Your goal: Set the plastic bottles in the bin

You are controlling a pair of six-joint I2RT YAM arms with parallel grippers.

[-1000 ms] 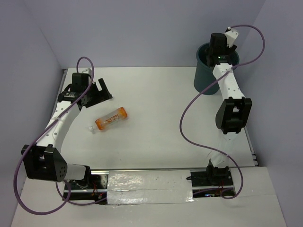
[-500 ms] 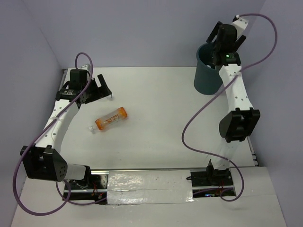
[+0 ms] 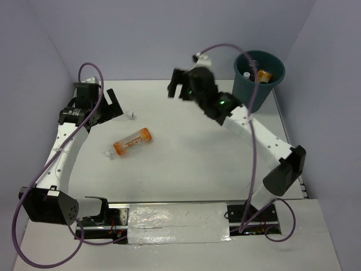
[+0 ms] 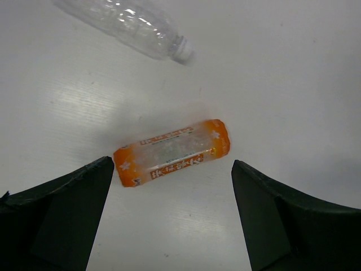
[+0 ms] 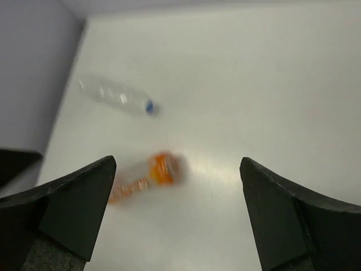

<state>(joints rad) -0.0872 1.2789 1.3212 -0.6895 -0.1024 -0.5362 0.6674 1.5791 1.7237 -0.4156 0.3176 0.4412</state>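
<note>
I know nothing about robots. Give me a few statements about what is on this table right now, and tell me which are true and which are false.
1. An orange bottle lies on its side on the table. True.
2. The bin is empty. False: an orange bottle in the bin shows over its rim, with what looks like a clear one beside it.
3. The right gripper is holding a bottle. False: its jaws are wide open with nothing between them, above the table.
4. A clear bottle lies on the table near the left gripper. True.
</note>
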